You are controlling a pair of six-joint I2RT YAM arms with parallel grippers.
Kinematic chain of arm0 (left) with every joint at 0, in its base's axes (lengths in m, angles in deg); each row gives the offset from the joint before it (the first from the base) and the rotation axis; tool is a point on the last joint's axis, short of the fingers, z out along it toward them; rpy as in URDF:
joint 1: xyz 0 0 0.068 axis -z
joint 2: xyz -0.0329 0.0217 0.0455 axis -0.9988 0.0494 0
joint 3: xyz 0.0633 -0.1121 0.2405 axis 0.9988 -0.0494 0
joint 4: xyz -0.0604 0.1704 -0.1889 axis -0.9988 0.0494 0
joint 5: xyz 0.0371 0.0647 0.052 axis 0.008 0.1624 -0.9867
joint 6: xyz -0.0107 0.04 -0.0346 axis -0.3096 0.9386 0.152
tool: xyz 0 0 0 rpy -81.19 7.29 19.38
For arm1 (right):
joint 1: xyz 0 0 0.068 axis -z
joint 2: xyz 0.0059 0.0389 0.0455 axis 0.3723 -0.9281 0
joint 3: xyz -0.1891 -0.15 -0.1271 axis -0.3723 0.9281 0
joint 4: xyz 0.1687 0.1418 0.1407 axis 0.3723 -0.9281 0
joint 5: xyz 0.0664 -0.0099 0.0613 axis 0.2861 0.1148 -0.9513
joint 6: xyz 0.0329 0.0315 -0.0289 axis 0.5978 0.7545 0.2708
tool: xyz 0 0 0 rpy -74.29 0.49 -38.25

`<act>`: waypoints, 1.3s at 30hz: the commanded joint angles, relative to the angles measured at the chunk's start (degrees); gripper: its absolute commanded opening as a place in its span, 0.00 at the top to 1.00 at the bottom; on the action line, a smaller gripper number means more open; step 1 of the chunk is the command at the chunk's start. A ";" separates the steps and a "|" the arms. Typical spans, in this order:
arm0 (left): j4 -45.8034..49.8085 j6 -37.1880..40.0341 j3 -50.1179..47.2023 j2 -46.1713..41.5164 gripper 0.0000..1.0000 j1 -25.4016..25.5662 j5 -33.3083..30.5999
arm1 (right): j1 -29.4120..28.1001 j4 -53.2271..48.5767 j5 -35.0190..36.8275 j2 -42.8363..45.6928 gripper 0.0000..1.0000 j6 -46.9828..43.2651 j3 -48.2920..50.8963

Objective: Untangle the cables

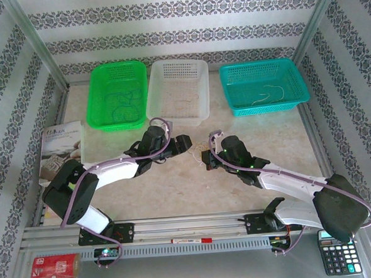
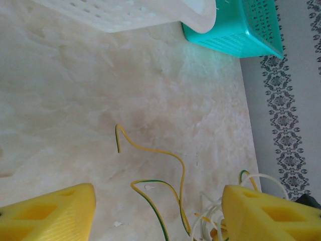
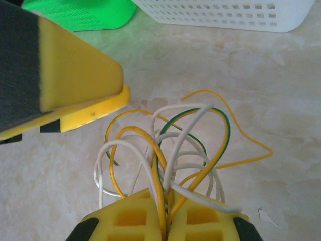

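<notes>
**Cables [image 3: 168, 145] clamped in the right gripper [image 3: 163, 213] at mid-worktop [image 1: 176, 187].**
The thin yellow, white and green-yellow strands looped out of the right gripper's pressed-together jaws, low over the worktop and in front of the white basket [image 1: 177, 89]. The left gripper [image 2: 158, 216] faced it closely, jaws apart, with the free strand ends lying between its fingers [image 2: 50, 213]; contact with the strands could not be determined. The green basket [image 1: 117, 96] stood left of the white basket and the teal basket [image 1: 264, 87] right of it. A pale strand [image 1: 272, 94] lay in the teal basket.
</notes>
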 commanded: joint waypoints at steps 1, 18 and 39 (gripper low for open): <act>-5.32 -2.14 -0.74 1.28 0.38 0.97 0.83 | -0.36 0.76 -0.80 1.30 1.00 0.37 0.57; -9.05 -4.05 -1.44 3.20 0.87 2.03 0.70 | -0.23 1.11 -0.63 1.21 1.00 0.53 0.26; 15.67 9.86 17.04 -10.86 1.00 2.03 3.27 | 1.43 2.23 0.60 1.35 0.41 3.57 6.33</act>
